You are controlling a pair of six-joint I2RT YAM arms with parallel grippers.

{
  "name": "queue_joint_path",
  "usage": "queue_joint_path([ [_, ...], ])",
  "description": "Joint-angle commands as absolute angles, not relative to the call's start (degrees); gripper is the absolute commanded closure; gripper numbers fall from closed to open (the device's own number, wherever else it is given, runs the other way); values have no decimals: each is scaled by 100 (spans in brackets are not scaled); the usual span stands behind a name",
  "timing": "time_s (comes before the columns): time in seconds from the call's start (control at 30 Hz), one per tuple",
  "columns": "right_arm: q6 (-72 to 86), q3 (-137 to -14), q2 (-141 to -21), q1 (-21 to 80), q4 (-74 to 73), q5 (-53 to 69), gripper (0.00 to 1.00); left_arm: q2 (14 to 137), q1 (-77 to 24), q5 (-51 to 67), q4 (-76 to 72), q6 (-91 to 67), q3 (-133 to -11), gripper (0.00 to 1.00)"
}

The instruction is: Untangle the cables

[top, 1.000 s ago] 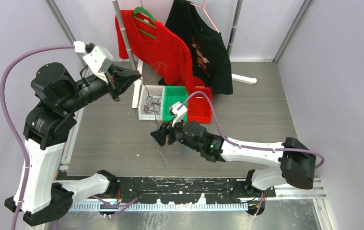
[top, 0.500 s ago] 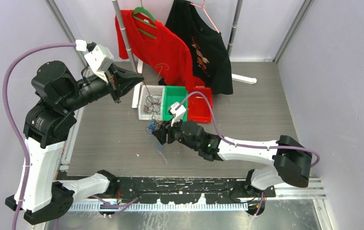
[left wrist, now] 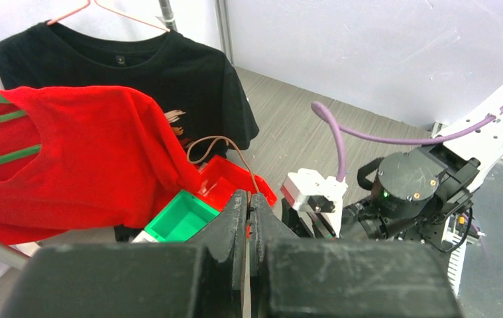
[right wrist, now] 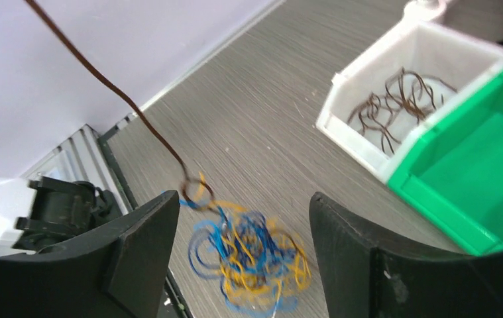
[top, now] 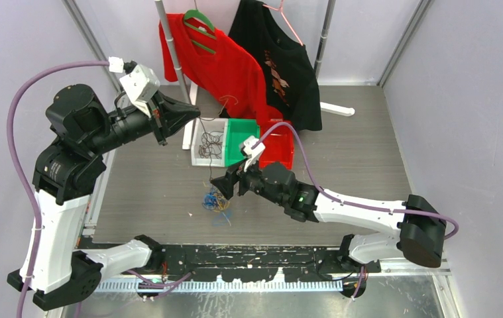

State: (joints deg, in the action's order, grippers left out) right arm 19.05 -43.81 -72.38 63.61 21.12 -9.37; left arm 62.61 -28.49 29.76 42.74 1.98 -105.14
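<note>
As the cables [right wrist: 248, 262] blur, colours run together.

Three bins are counted: one white bin [top: 205, 161], one green bin [top: 240, 140], one red bin [top: 276, 156]. Two shirts are seen: one red shirt [top: 219, 63], one black shirt [top: 281, 63]. Two clumps of cables [right wrist: 252, 262] are counted, and one single brown strand [right wrist: 112, 89] besides. Two grippers are counted: the left gripper [left wrist: 247, 202] and the right gripper [right wrist: 242, 212].

Bare counter [top: 144, 192] lies open left of the cables [top: 215, 200]; the white bin [top: 198, 161] and green bin [top: 236, 136] block the far side.
</note>
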Motion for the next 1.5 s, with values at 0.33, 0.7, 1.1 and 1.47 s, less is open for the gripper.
queue_joint_path([
  [0.33, 2119, -5808, -8062, 6028, 2763, 115, 44, 6227, -2848, 3341, 4246, 75, -10631, 100],
  [0.7, 3340, -5060, -9097, 5767, 3892, 548, 61, 6471, -2848, 3212, 4096, 136, -11183, 100],
  [1.1, 3778, -4368, -9831, 5805, 4573, 330, 58, 6740, -2848, 2306, 3474, 635, -12136, 100],
  [1.47, 3998, -4008, -10054, 5891, 4856, 151, 56, 6715, -2850, 1494, 2575, 1335, -12374, 100],
])
